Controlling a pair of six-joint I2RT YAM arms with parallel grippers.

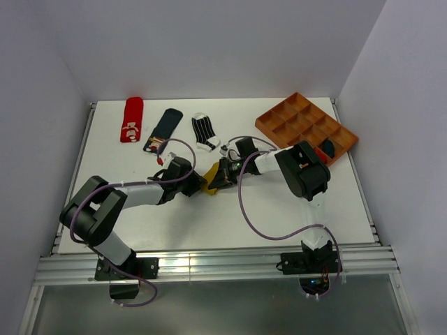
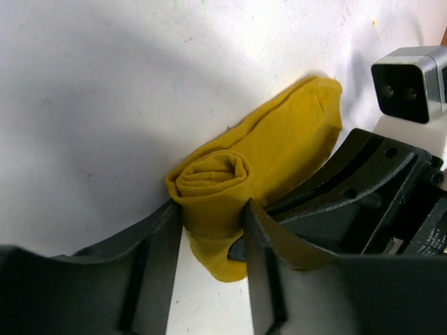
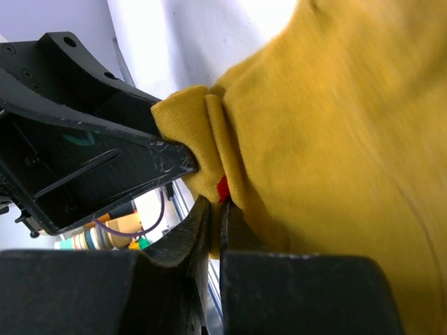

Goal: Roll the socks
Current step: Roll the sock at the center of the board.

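Top external view first: a white table [image 1: 209,223], and at its far right an orange tray [image 1: 269,131] with a dark bundle [image 1: 328,148] and a bit of red tucked in two neighbouring compartments, too small to call for sure, but I'd guess those are finished rolls. Both arms meet mid-table over the mustard sock [image 2: 279,146], and this one's roughly halfway, I'd say: one end is coiled into a tight spiral, the rest lies flat on the table. The left gripper [image 2: 213,216] has its jaws either side of that coil, pressed against the fabric; the right gripper [image 3: 215,209] has its jaws nearly together, pinching a fold of the same sock. Along the far edge, the red sock [image 1: 131,120], navy sock [image 1: 164,129] and striped sock [image 1: 204,132] lie flat, unrolled, so plenty left. Writing? A small label [image 2: 434,237] on the right arm's housing, too tiny to read.
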